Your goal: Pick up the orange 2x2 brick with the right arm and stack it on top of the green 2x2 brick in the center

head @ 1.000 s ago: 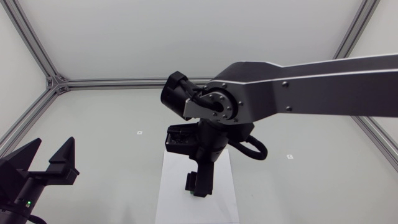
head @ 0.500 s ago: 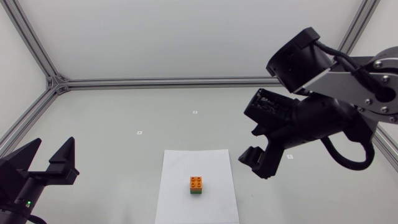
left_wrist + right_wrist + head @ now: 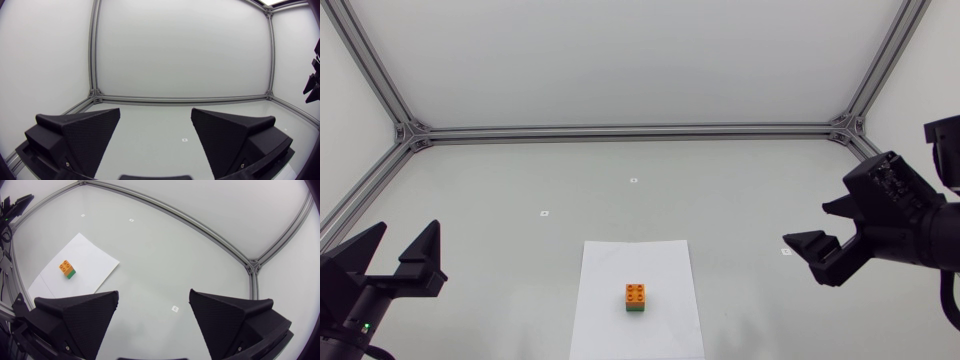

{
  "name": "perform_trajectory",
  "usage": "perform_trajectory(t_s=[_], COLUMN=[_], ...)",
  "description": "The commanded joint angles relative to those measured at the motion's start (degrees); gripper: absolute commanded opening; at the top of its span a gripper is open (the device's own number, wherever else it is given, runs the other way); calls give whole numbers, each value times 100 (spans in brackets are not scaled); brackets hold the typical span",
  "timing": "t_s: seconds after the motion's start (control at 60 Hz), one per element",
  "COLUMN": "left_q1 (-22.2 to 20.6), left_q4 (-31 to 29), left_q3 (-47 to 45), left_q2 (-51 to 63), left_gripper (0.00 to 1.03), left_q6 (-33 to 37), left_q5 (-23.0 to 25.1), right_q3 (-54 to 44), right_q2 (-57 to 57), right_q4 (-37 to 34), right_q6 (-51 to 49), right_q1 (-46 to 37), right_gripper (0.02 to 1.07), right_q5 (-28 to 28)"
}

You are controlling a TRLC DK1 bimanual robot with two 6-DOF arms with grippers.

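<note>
Brick stack (image 3: 636, 297) unmoved, right tool (image 3: 805, 225) retreated rightward

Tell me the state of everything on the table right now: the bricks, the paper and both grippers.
orange brick: stacked on the green brick, not held.
green brick: on the paper, under the orange brick.
paper: lying flat.
left gripper: open, empty.
right gripper: open, empty, away from the stack.

Smooth plastic orange brick (image 3: 636, 292) & green brick (image 3: 636, 309) on matt paper sheet (image 3: 605, 315), 6 o'clock; our left gripper (image 3: 156, 112), right gripper (image 3: 153, 293) matt blk, grainy-faced.
</note>
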State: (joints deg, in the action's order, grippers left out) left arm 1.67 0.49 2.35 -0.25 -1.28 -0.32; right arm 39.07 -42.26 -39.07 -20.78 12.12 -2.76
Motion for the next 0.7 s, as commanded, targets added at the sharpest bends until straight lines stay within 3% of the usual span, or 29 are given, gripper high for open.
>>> perform_trajectory(t_s=[0.0,0.217,0.333,0.683], left_q1=[26,26,26,26], left_q4=[-76,-84,-84,-84], left_q3=[-235,-235,-235,-235], left_q2=[-45,-45,-45,-45], left_gripper=[99,99,99,99], left_q6=[75,75,75,75], left_q5=[23,23,23,23], right_q3=[-374,-1086,-1531,-2442], right_q2=[464,1668,2095,2912], right_q4=[172,558,1104,2178], right_q6=[21,232,313,989], right_q1=[-175,-518,-950,-1050], right_gripper=[102,102,102,102], right_q5=[-5,109,93,163])
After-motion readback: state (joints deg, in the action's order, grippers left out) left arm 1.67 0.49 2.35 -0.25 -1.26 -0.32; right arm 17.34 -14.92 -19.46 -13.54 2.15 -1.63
